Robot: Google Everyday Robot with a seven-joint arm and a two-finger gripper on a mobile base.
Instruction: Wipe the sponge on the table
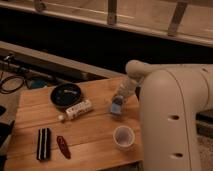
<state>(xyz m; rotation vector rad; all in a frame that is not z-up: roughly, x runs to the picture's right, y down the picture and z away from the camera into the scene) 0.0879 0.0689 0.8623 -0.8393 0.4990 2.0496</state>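
Clasping one sponge on one table, one pincer near one cup.

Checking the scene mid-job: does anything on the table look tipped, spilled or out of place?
The white bottle lies on its side beside the black bowl; no spill shows. The white cup stands upright. The gripper is at the sponge on the table.
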